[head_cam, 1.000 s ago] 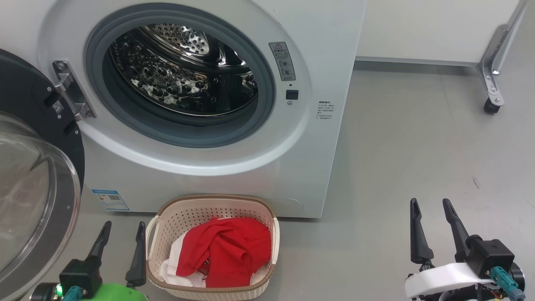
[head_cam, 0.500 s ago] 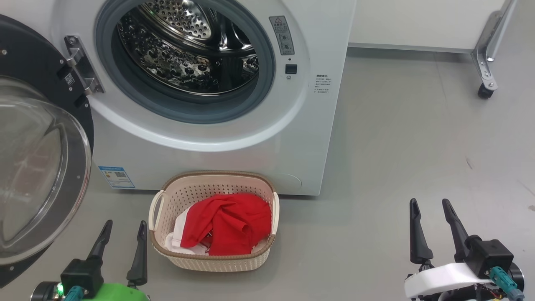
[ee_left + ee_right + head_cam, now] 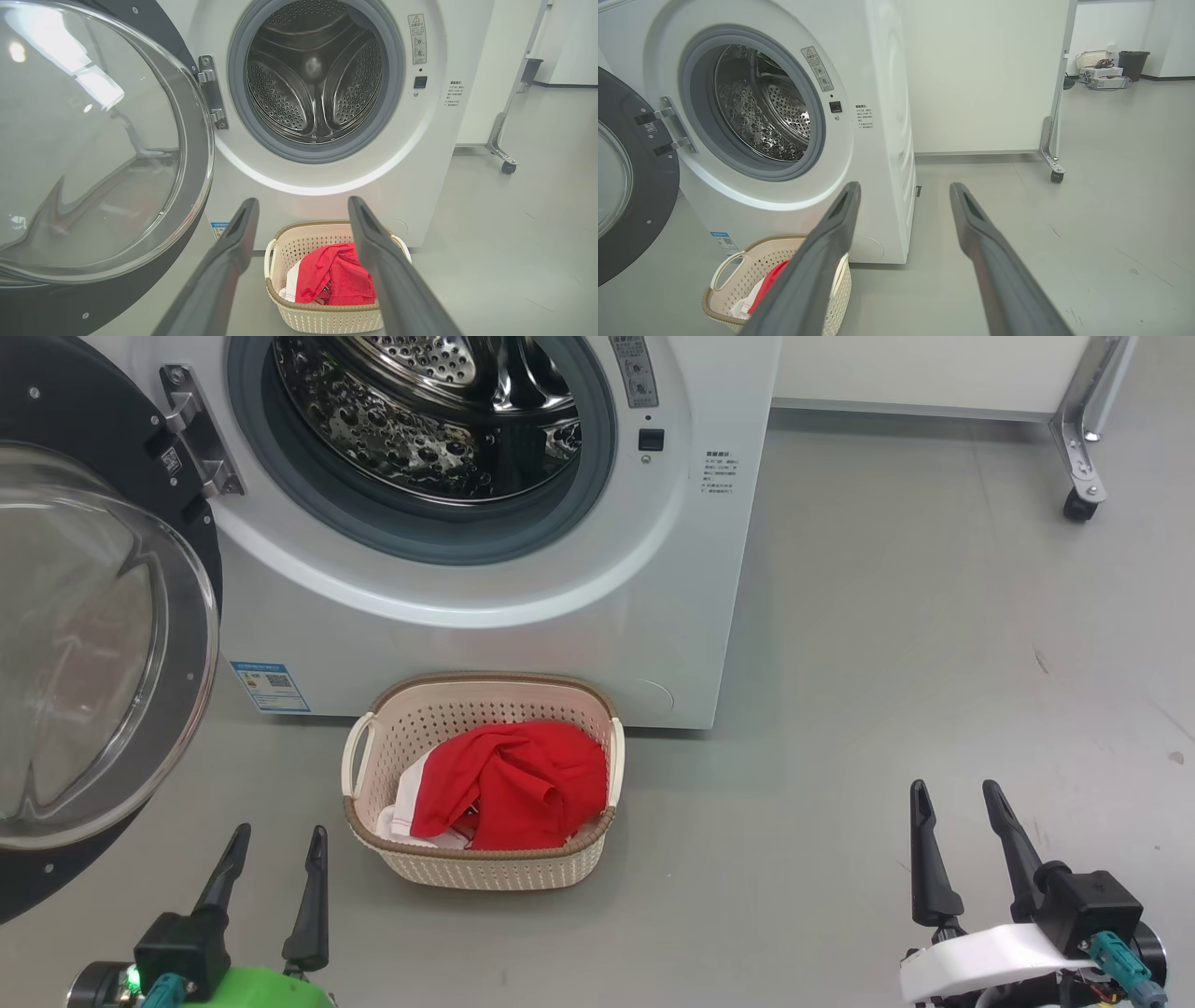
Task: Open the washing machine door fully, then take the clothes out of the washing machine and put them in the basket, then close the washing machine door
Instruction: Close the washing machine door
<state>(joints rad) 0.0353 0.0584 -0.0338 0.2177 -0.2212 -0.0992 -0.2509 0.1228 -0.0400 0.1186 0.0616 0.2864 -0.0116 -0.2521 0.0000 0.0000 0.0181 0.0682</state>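
Observation:
The white washing machine (image 3: 653, 597) stands ahead with its steel drum (image 3: 317, 79) bare inside. Its door (image 3: 103, 644), black-rimmed with a clear glass bowl, hangs wide open on the left (image 3: 93, 149). On the floor in front sits the cream basket (image 3: 485, 868), holding red clothes (image 3: 513, 784) over white fabric (image 3: 334, 275). My left gripper (image 3: 275, 840) is open at the lower left, a little left of the basket, nothing between its fingers. My right gripper (image 3: 952, 798) is open at the lower right, well clear of the basket (image 3: 733, 284).
Grey floor (image 3: 934, 663) spreads to the right of the machine. A white panel on a wheeled metal leg (image 3: 1078, 476) stands at the back right. A dark bin and boxes (image 3: 1111, 70) sit far off by the wall.
The whole picture has shifted: the camera has drawn back, so machine and basket sit higher and smaller. Both grippers hold the same open pose.

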